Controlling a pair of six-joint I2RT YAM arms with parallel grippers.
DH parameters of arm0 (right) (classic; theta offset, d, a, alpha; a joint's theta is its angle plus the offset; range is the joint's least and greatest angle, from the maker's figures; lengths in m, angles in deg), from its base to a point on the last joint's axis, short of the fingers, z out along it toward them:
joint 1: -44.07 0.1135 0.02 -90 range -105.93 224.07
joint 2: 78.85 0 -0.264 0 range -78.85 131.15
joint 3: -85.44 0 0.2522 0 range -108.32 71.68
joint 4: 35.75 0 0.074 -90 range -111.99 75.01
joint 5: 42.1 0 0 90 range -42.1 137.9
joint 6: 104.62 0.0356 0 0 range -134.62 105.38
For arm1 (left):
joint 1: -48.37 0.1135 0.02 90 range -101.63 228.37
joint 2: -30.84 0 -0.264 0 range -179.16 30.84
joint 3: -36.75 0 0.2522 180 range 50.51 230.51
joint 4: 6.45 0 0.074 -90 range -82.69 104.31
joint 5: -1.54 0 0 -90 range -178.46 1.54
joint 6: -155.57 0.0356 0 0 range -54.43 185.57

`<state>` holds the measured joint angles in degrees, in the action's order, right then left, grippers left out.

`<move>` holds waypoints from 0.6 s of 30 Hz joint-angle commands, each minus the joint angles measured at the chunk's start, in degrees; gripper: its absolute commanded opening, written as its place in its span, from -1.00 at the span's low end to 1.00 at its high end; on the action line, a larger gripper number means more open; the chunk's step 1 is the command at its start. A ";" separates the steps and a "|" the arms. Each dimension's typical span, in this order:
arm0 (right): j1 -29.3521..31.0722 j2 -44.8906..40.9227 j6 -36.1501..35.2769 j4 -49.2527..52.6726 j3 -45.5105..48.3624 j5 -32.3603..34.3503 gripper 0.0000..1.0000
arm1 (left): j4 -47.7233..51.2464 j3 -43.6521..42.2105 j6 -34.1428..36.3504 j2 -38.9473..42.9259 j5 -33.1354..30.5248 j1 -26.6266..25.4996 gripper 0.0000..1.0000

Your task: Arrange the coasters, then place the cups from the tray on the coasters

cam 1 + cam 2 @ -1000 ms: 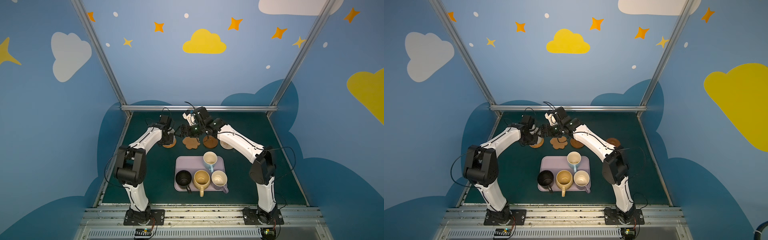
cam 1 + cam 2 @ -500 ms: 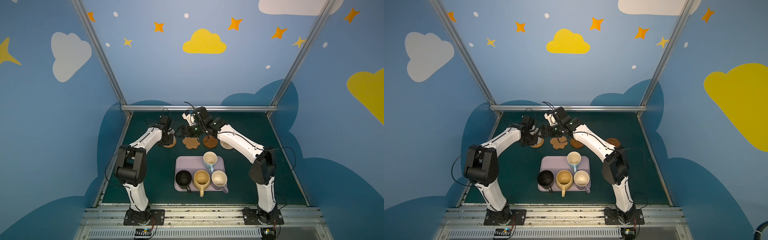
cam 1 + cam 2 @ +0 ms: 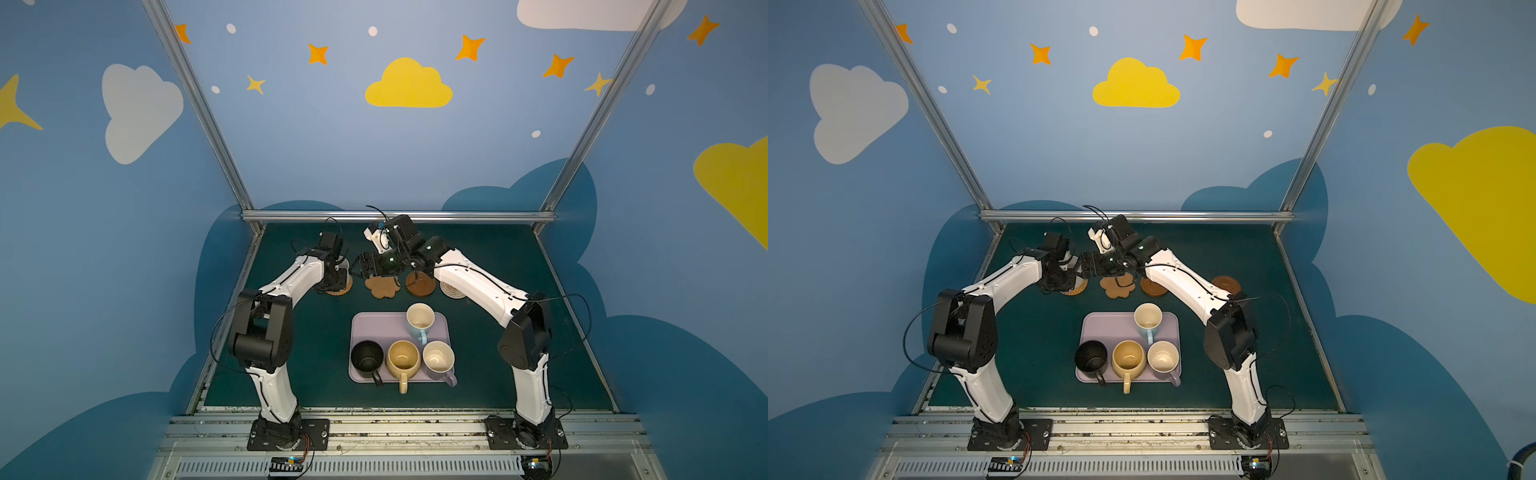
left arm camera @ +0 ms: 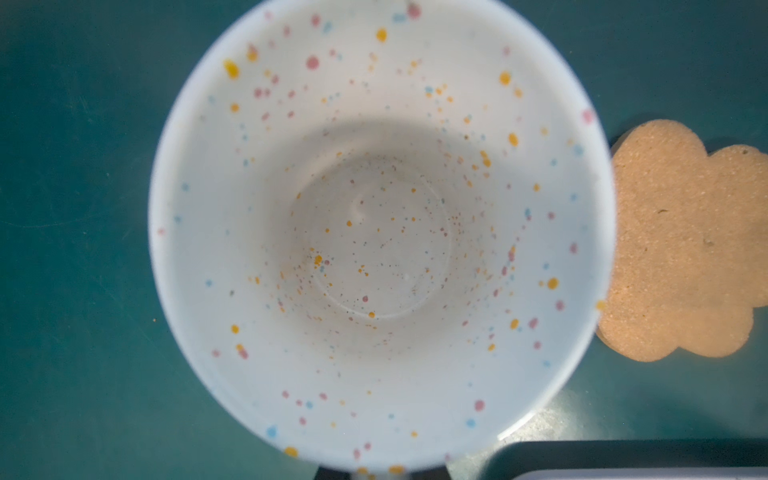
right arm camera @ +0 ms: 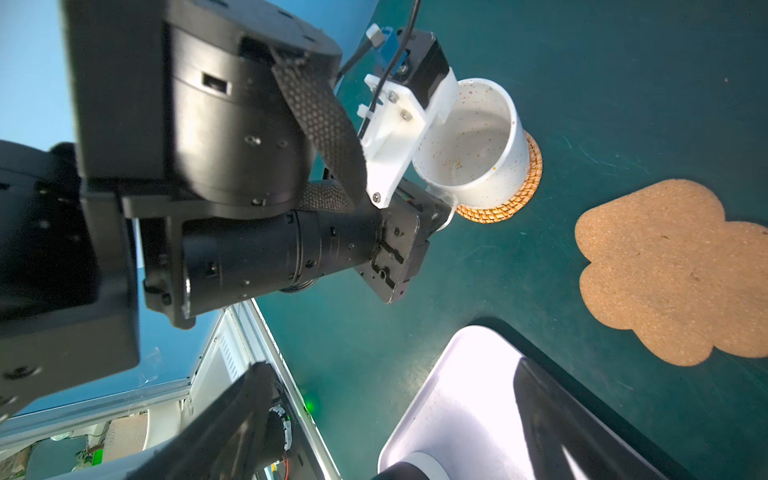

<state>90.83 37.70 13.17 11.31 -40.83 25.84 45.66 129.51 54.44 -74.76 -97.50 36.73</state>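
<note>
While the left gripper (image 5: 444,208) pinches the speckled cup (image 5: 473,149) upright on the woven coaster (image 3: 344,289) beneath, just left of frame centre, the right gripper (image 3: 358,269) hangs spread alongside.

My rig carries: white link shells (image 3: 291,282), black joint housings (image 3: 259,336), thin black cables (image 3: 210,343) looping loose, black bolted base plates (image 3: 286,432), white screw-fastened wrist bracket (image 5: 395,124).

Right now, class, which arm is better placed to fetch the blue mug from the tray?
Right, probably: the right tool is open and empty; the left tool is shut on the speckled mug on the woven coaster.
</note>
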 commanded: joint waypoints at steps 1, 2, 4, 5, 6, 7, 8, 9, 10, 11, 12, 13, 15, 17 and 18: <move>0.26 0.60 -0.73 0.65 -1.86 0.49 0.82 | -0.73 -0.60 -0.77 -0.41 -0.54 -0.14 -0.63; 0.28 0.51 -0.72 0.63 -1.76 0.53 0.82 | -0.57 -0.53 -0.78 -0.47 -0.61 -0.14 -0.59; 0.26 0.48 -0.80 0.71 -1.74 0.67 0.82 | -0.14 -0.35 -1.00 -0.41 -0.94 -0.14 -0.47; 0.29 0.42 -0.81 0.71 -1.67 0.62 0.82 | 0.12 -0.18 -1.13 -0.41 -1.10 -0.14 -0.42; 0.27 0.42 -0.81 0.66 -1.58 0.66 0.82 | 0.07 -0.16 -1.34 -0.28 -1.20 -0.14 -0.36; 0.31 0.42 -0.81 0.75 -1.51 0.75 0.82 | -0.02 -0.16 -1.41 -0.16 -1.07 -0.16 -0.29; 0.28 0.31 -0.76 0.80 -1.49 0.92 0.82 | -0.11 -0.25 -1.52 -0.12 -1.03 -0.18 -0.21; 0.29 0.22 -0.76 0.89 -1.36 1.13 0.82 | -0.19 -0.25 -1.52 -0.14 -0.86 -0.18 -0.13; 0.32 0.16 -0.79 0.93 -1.18 1.37 0.83 | -0.26 -0.33 -1.67 0.03 -0.54 -0.15 -0.03; 0.28 0.12 -0.81 0.96 -1.05 1.54 0.84 | -0.31 -0.34 -1.70 0.06 0.19 -0.14 0.02; 0.31 0.07 -0.81 1.09 -0.90 1.87 0.84 | 0.08 -0.18 -1.93 0.26 0.95 -0.14 0.06; 0.26 -0.14 -0.84 1.38 -0.87 2.53 0.84 | 0.30 -0.08 -2.16 0.51 1.50 -0.11 0.13; 0.31 -0.57 -1.46 2.09 -0.79 3.91 0.84 | 0.25 -0.31 -2.88 1.48 1.61 -0.18 0.38; 0.34 -1.60 -2.12 2.28 -0.37 5.34 0.84 | 0.47 -0.60 -3.54 2.68 1.09 -0.03 0.60; 0.29 -2.25 -2.45 2.37 -0.06 6.07 0.84 | 0.88 -0.45 -3.59 3.36 1.04 -0.05 0.68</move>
<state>90.83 37.70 12.30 12.40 -40.83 28.92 45.48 129.40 51.88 -74.61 -97.04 36.69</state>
